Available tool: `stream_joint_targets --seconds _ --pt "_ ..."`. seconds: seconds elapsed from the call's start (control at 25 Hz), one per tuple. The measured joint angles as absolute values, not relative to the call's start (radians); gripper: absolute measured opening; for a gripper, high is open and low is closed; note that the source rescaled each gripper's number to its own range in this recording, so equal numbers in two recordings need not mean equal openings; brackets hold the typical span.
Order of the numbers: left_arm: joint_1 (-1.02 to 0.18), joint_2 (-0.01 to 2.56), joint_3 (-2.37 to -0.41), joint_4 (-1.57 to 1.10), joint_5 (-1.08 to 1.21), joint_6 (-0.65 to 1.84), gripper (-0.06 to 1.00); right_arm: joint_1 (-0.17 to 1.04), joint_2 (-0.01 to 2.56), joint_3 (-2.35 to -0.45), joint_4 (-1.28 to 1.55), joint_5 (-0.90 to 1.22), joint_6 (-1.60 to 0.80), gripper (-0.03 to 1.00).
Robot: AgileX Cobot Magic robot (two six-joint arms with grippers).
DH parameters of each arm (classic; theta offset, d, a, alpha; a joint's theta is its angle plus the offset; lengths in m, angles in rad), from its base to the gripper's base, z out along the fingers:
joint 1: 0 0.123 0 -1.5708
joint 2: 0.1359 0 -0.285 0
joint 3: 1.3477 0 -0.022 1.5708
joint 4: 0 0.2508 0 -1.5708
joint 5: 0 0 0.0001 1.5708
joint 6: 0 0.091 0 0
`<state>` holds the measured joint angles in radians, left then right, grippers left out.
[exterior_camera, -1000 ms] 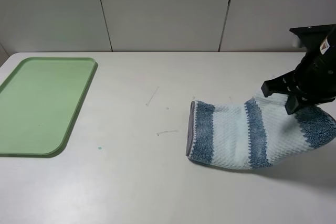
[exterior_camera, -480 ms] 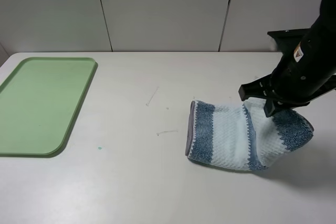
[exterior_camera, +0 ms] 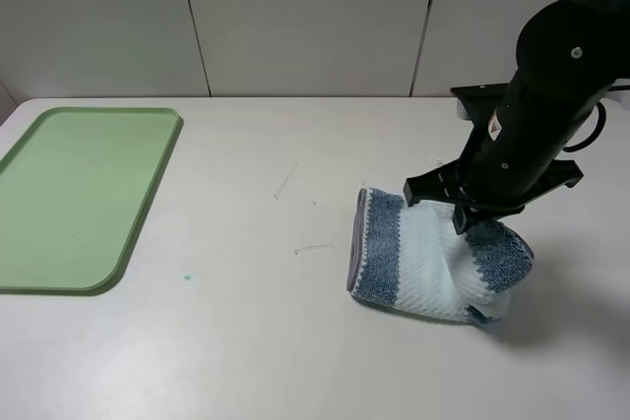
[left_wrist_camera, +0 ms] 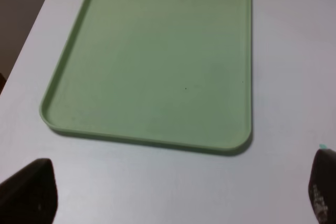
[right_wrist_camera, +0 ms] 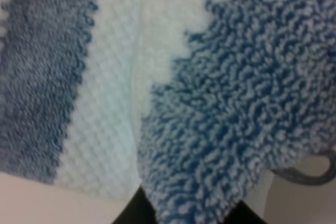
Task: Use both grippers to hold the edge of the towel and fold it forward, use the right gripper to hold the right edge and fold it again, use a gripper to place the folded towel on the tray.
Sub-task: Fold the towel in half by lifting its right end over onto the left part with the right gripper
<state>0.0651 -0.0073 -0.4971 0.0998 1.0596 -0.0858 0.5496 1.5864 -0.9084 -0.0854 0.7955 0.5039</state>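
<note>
Currently the right gripper (exterior_camera: 463,223) is closed on the right end of the towel (exterior_camera: 413,253), with the cloth pinched between its jaws. That end is raised off the table (exterior_camera: 256,341) and curled over toward the towel's middle, so that a dark blue stripe faces up just beside the gripper. The remainder of the towel lies flat on the right half of the table, about midway between the far and near edges. Its grey hem (exterior_camera: 356,238) forms the end that faces the tray (exterior_camera: 79,194). In the right wrist view the towel (right_wrist_camera: 105,103) fills nearly the whole picture, showing looped dark blue pile beside a pale woven band; a dark part of the gripper shows at the picture's edge beneath the cloth. The tray is light green and lies along the left edge of the table, its far end near the far-left corner, well apart from the towel. The left gripper (left_wrist_camera: 174,195) hangs above the table near one short end of the tray (left_wrist_camera: 157,61). Its fingers (left_wrist_camera: 26,195) stand wide apart and hold nothing.
</note>
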Motion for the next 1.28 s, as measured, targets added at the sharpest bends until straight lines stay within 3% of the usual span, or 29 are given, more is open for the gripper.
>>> stream_joint_targets --seconds 1.28 --pt "0.065 -0.007 -0.497 0.100 1.060 -0.086 0.95 0.602 1.625 -1.126 -0.079 0.939 0.524 0.07"
